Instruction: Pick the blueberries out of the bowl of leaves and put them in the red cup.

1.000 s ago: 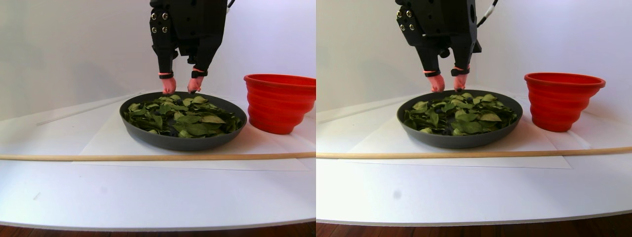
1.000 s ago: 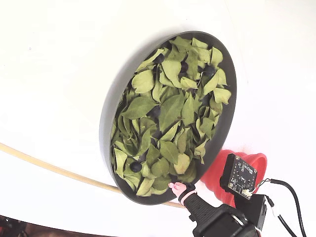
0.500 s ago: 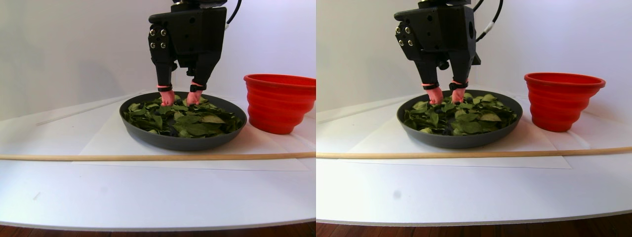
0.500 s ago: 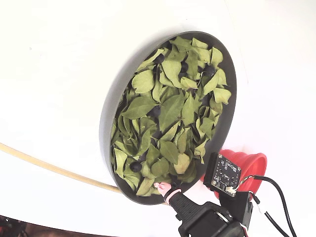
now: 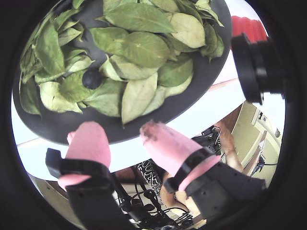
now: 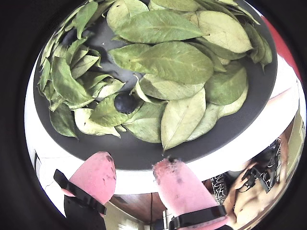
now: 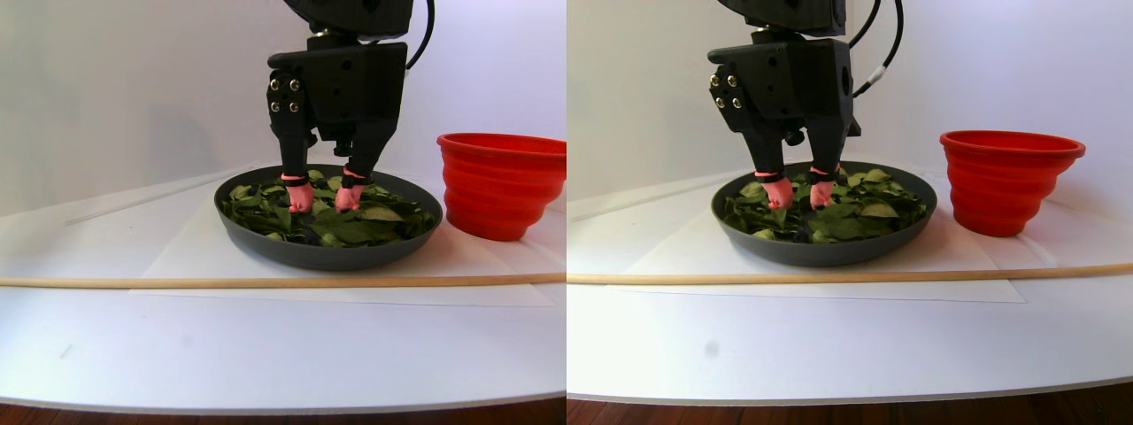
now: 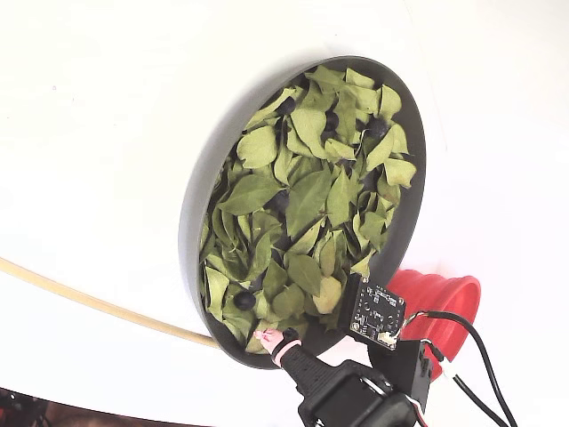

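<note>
The dark grey bowl (image 7: 327, 257) (image 8: 191, 222) holds green leaves (image 8: 307, 200) (image 6: 168, 60). Several blueberries (image 8: 244, 300) show between them. In both wrist views one blueberry (image 5: 91, 80) (image 6: 124, 102) lies bare just beyond the pink fingertips. My gripper (image 7: 323, 202) (image 5: 122, 136) (image 6: 134, 165) is open and low over the leaves near the bowl's rim, with nothing between its fingers. In the fixed view only one pink fingertip (image 8: 267, 338) shows, at the bowl's lower rim. The red cup (image 7: 500, 186) (image 8: 436, 302) stands right of the bowl in the stereo pair view.
A long wooden stick (image 7: 265, 282) (image 8: 80, 298) lies across the white table in front of the bowl. A white sheet (image 7: 177, 257) lies under the bowl. A small camera board (image 8: 373, 311) and cables ride on the arm beside the cup.
The gripper has come down from above the bowl's far rim to the leaves and shifted along the rim, staying open. Bowl, leaves and cup have not moved.
</note>
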